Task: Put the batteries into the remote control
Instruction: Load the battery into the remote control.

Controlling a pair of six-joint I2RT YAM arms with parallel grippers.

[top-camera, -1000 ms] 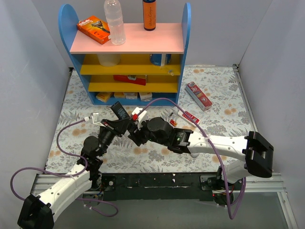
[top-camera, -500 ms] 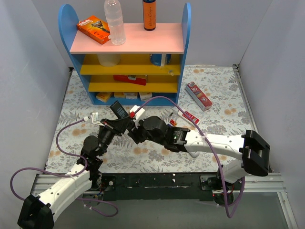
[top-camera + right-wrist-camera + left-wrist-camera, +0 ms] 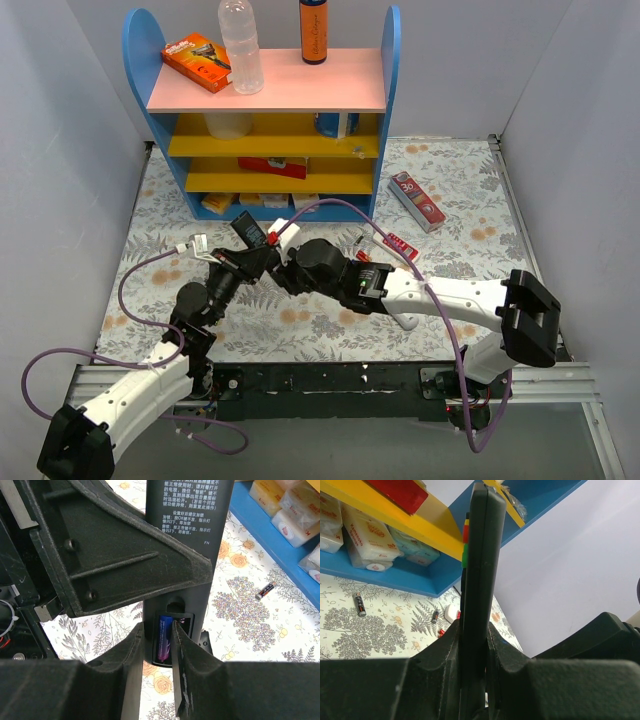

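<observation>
My left gripper point(image 3: 472, 640) is clenched on the remote control point(image 3: 476, 570) and holds it upright and edge-on between both fingers. From the left wrist I see only its thin side, with red and green buttons near twelve o'clock.

My right gripper point(image 3: 158, 647) faces the back of that remote control, where the battery bay point(image 3: 172, 617) is uncovered. A blue battery point(image 3: 165, 640) lies lengthwise in the bay, framed in the narrow gap between my two fingers. The finger at three o'clock seems to meet its edge, and a thin strip of the bay shows on the nine o'clock side. I cannot tell whether I am pinching the battery or only bracketing it. The black body of my left arm fills the ten o'clock part of this view.

Farther out, a loose battery point(image 3: 265, 590) lies on the flowered tablecloth point(image 3: 250, 615), at two o'clock from the bay and near the blue foot of the shelf. From the left wrist, a dark cell point(image 3: 359, 604) rests on the cloth at nine o'clock of the remote control. A smaller cell point(image 3: 435, 616) lies just beside a small white piece point(image 3: 451, 613).

Farthest, in the top view, the shelf unit point(image 3: 265, 95) stands at twelve o'clock of the table. Its top carries a clear bottle point(image 3: 240, 45), an orange box point(image 3: 197, 60) and an orange bottle point(image 3: 313, 30) with black ends. A red-and-white box point(image 3: 416, 200) lies on the cloth at two o'clock from my grippers.
</observation>
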